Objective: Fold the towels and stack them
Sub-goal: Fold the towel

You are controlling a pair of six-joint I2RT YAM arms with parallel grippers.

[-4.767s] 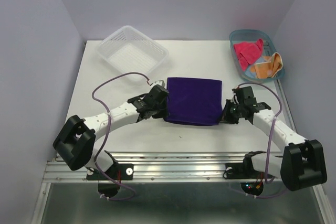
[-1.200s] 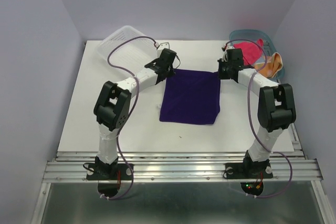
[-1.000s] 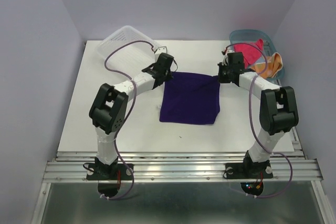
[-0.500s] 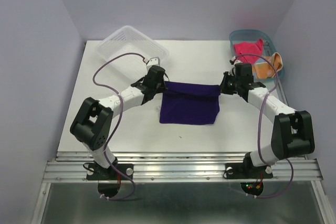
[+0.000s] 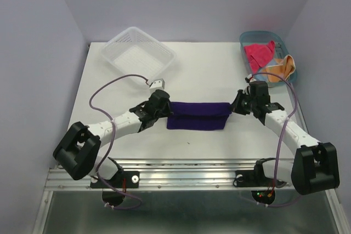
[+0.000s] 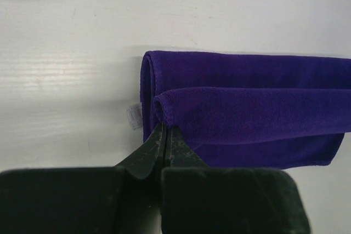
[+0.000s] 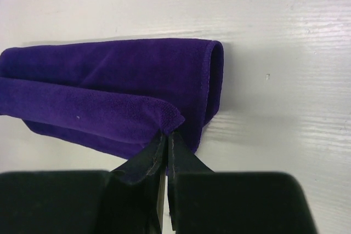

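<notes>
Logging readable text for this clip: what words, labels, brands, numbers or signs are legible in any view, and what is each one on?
No text can be read in any view.
Small white tag at the folded edge of the purple towel: any print on it is too blurred to read.
Orange towel at the far right: too small to make out any print or lettering.
</notes>
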